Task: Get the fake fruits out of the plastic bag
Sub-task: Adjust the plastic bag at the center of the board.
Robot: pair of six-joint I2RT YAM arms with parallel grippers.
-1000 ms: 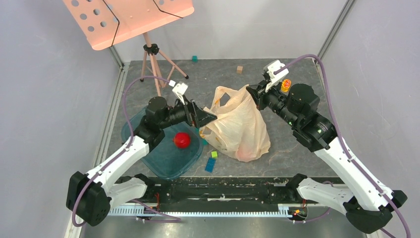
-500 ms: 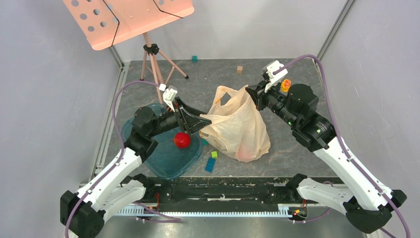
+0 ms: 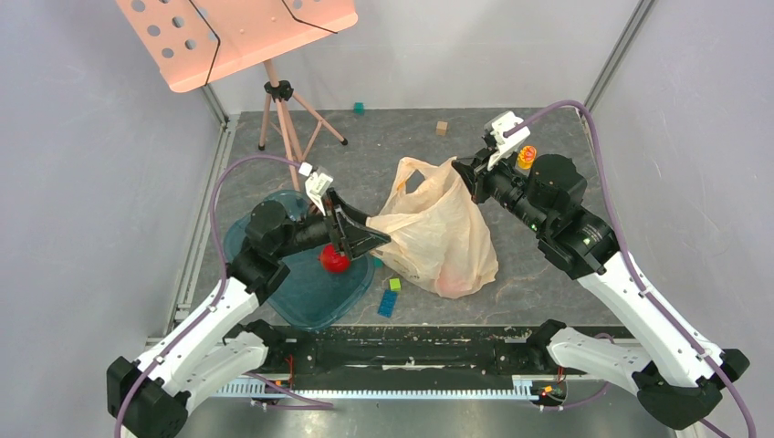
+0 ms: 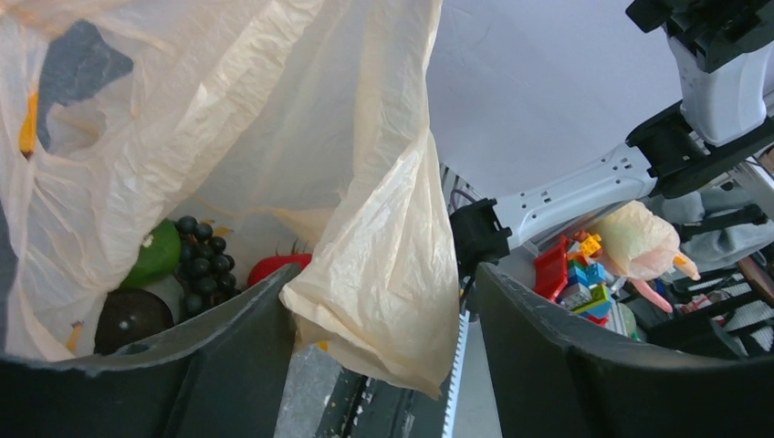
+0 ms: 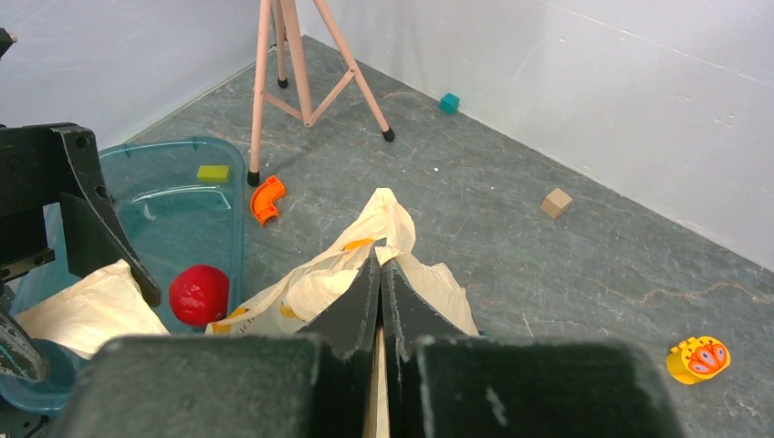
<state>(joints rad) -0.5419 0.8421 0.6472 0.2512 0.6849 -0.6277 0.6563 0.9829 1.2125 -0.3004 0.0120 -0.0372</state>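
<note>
Item: plastic bag (image 3: 447, 235), peach-beige, crinkled, standing slumped at mid-table. Its long axis runs from a raised handle at the far side down to a bulging base at the near right, and its mouth faces left. The orange print marks on the film are too faint to read. Right gripper (image 5: 380, 257): jaws pressed together on the far handle, holding it up. Left gripper (image 4: 376, 283): jaws spread wide at the bag's left edge, with a hanging fold of the mouth between them and pinched by neither. Contents seen through the mouth from the left wrist: grapes (image 4: 201, 265), dark and bunched; a red apple (image 4: 274, 267) just right of them; and a green fruit (image 4: 155, 255) to their left. All three lie deep in the bag, beyond the left fingers. A second red apple (image 3: 335, 260) lies outside the bag on the teal tray (image 3: 297, 297), under the left gripper.
</note>
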